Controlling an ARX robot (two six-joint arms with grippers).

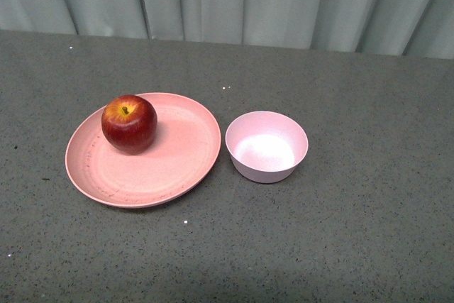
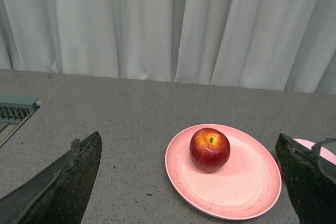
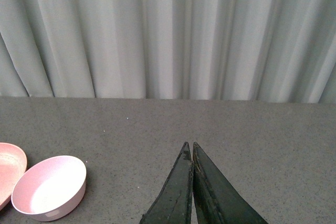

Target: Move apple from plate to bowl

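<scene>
The dark-red apple rests on the far left part of the salmon-pink plate, stem up. Just right of the plate stands the small pale pink bowl, with nothing in it. No arm shows in the front view. In the left wrist view my left gripper is open, its dark fingers spread wide on either side of the apple and plate, well short of them. In the right wrist view my right gripper is shut on nothing, over bare table, with the bowl off to one side.
A grey speckled table carries everything. A pale pleated curtain hangs behind the table's far edge. A grey-green ribbed fixture shows at the edge of the left wrist view.
</scene>
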